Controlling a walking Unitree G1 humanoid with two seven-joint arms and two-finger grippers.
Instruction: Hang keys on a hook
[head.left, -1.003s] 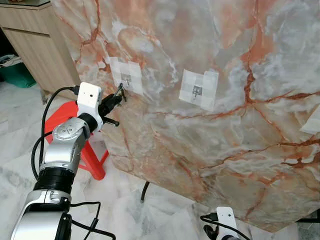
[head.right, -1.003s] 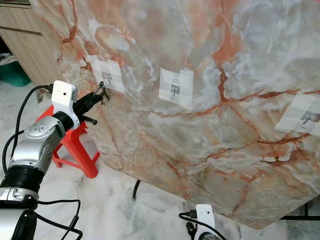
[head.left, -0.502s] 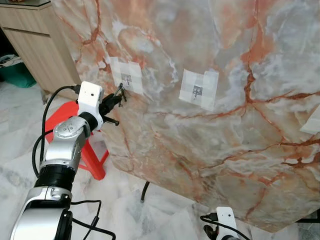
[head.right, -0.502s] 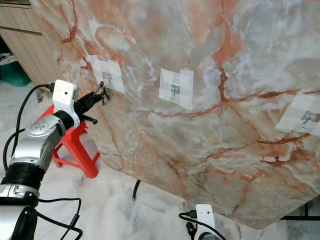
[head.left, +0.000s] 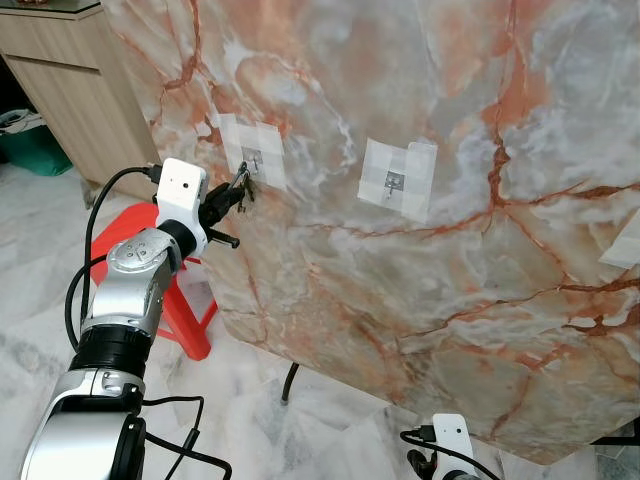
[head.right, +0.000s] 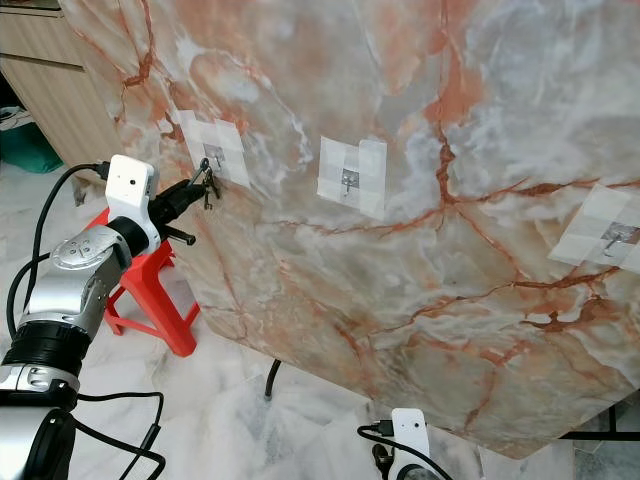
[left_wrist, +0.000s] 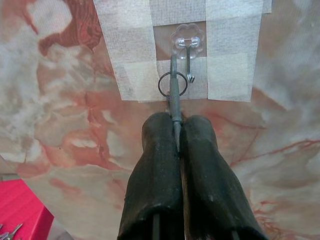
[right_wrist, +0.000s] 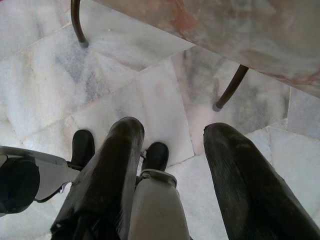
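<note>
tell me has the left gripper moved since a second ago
Yes, slightly: the left gripper, shut on the keys, edged toward the taped hook on the marble slab.

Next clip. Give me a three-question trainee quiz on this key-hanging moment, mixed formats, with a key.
1. True or false: the left gripper is shut on the key.
2. Multiple choice: the hook nearest the key is fixed to the marble slab with A) screws B) white tape C) a magnet.
3. Fill in: the right gripper hangs low, fingers ____, over the floor.

Key: 1 true; 2 B; 3 open.
</note>
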